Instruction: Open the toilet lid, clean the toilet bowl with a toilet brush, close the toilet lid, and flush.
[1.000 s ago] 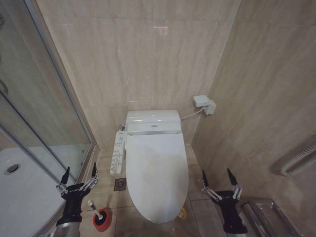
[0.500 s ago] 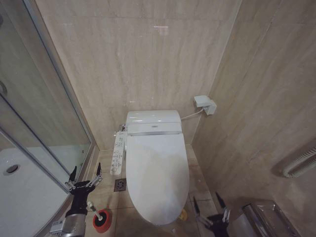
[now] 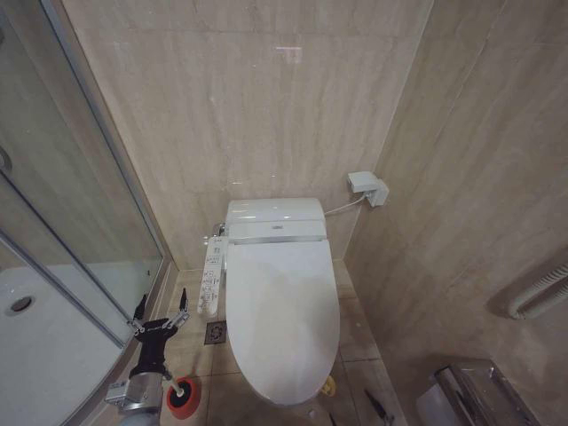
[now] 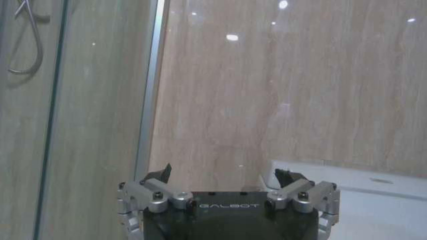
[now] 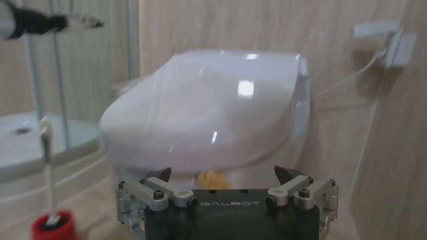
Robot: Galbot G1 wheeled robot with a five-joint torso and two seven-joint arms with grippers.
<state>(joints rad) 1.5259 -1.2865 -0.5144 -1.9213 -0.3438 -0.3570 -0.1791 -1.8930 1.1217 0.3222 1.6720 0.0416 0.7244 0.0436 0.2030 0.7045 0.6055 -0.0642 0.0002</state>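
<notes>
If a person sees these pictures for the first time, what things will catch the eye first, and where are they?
First, the white toilet with the toilet lid shut, against the beige tiled back wall in the middle. Next, the red holder with the toilet brush standing in it, on the floor at the toilet's left. Just above it, the left gripper hovers open beside the glass shower enclosure.

Head view: from high up, angled forward and down at the closed toilet lid (image 3: 282, 315) in a tiled corner, shower glass (image 3: 62, 222) at left. Left wrist view: low at the left, over the left gripper (image 4: 227, 176), facing the far wall and glass edge, tank corner (image 4: 360, 182) in sight. Right wrist view: near the floor, over the right gripper (image 5: 223, 175), close to the lid's near end; shares lid, red holder (image 5: 53, 226) and wall box (image 5: 393, 42) with the head view.
</notes>
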